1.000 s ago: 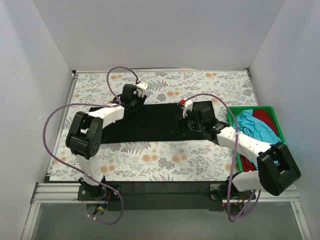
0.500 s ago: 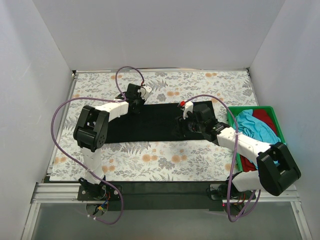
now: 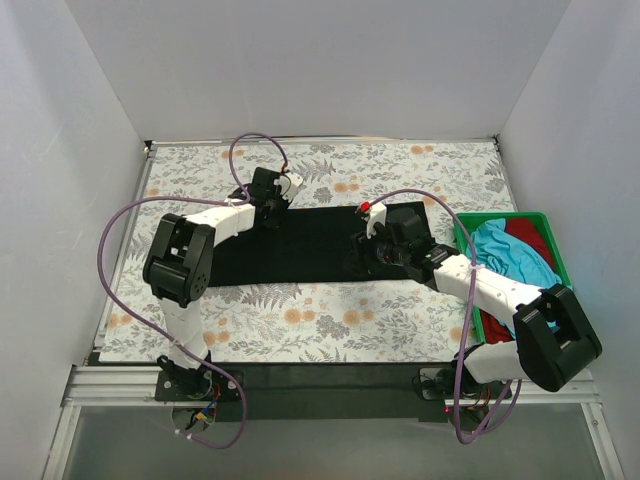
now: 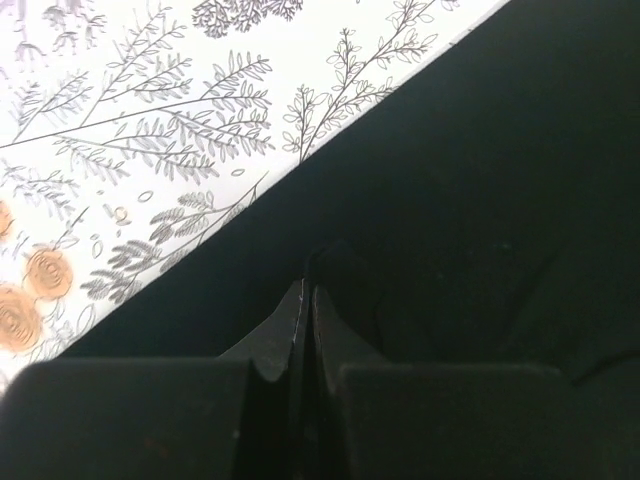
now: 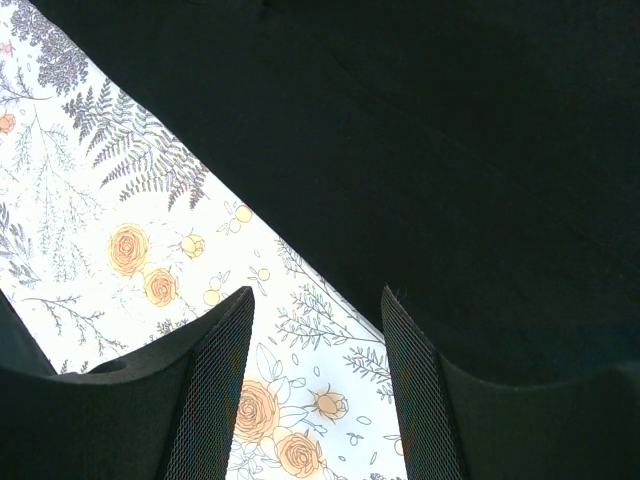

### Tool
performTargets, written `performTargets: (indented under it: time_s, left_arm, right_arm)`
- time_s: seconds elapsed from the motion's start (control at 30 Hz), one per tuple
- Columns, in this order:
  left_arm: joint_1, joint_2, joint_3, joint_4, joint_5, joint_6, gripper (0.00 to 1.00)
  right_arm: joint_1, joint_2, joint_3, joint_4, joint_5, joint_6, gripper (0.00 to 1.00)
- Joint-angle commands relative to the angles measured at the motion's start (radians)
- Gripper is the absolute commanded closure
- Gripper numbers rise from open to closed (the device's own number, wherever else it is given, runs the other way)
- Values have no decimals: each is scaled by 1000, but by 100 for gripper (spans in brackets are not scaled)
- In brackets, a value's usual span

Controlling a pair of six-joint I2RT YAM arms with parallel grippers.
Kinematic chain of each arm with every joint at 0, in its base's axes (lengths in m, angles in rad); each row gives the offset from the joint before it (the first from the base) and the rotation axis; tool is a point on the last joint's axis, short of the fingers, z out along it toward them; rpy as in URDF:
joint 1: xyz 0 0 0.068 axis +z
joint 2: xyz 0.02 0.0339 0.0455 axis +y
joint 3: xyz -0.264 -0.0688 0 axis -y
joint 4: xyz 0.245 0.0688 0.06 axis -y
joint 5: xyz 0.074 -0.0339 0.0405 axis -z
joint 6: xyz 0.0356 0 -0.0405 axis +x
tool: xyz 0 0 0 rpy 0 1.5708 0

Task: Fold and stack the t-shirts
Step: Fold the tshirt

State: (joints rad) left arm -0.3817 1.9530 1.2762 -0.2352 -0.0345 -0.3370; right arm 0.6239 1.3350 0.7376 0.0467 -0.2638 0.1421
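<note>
The large black t-shirt (image 3: 300, 245) lies as a long flat strip across the middle of the floral table. My left gripper (image 3: 268, 207) is at its far left edge. In the left wrist view the jaws are pressed together (image 4: 306, 290) on a small raised pinch of the black cloth (image 4: 450, 200). My right gripper (image 3: 366, 256) hovers open over the shirt's near edge; in the right wrist view its gap (image 5: 315, 300) spans the table, with the black cloth (image 5: 450, 150) beside it. The turquoise t-shirt (image 3: 512, 256) and the red one (image 3: 530, 234) lie crumpled in the tray.
A green plastic tray (image 3: 503, 217) stands at the table's right edge, beside my right arm. White walls close in the table on the left, back and right. The floral table cover (image 3: 330, 315) shows in front of the black shirt.
My left gripper has come down a little at the shirt's far edge and its elbow has swung inward. The right arm has not moved.
</note>
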Motion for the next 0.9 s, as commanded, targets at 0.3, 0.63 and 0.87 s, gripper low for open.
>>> performTargets:
  time_s: [0.3, 0.63, 0.87]
  left_arm:
    - [-29, -276, -135, -44, 33, -117, 100]
    - [-91, -368, -320, -61, 105, -194, 100]
    - [-103, -374, -350, -61, 85, -318, 69]
  right_arm:
    - [2, -37, -4, 5, 3, -6, 48]
    - [0, 13, 32, 19, -48, 16, 48]
    - [7, 144, 144, 87, -94, 82, 49]
